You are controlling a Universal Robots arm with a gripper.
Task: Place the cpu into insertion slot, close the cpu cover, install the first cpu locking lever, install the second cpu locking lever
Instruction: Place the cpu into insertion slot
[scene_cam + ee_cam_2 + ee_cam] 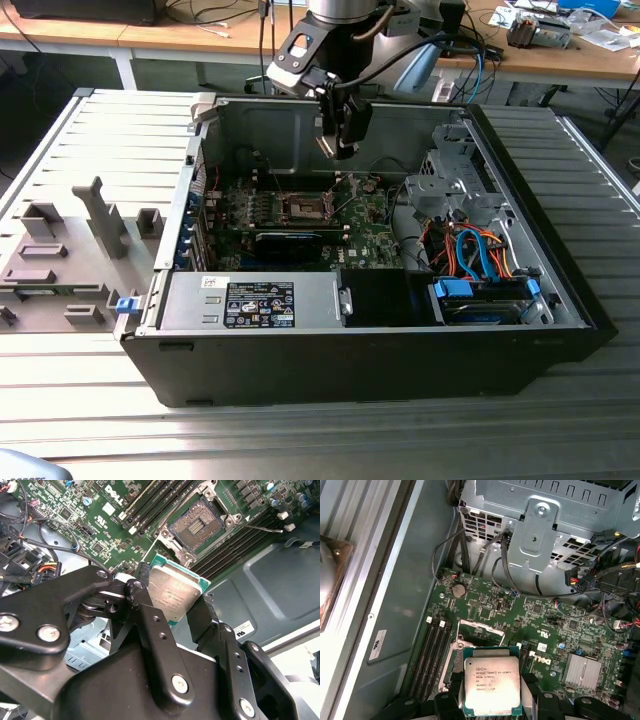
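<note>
Up over the open computer case (400, 372), which lies on its side on the slatted metal tabletop (300, 440), the arm's claw (340, 140) hangs inside the case near its back wall. In both wrist views the claw (175, 592) (492, 695) is pinching the cpu (176, 591) (491, 682) by two opposite edges, one black finger (145, 587) on each side. The chip's dull silver top faces the first wrist camera, its green rim showing around the metal.

The cpu is in the air, apart from the green motherboard (372, 238) (100, 525) (545, 625) below it. The insertion slot (303, 208) (196, 526) sits bare, its dark brownish centre exposed within a silver rim. In the second wrist view the slot lies just beyond the held chip, with rows of black memory slots (155, 500) on either side of it. In the exterior view the claw is above the slot and a little toward the exterior view's right of it.

A long black card (290, 243) stands on the board on the near side of the slot. A grey metal drive cage (450, 180) (540, 525) occupies the case toward the exterior view's right, with blue and orange cables (480, 255) below it. A grey fixture (60, 270) rests on the tabletop at the exterior view's left, well apart from the claw.
</note>
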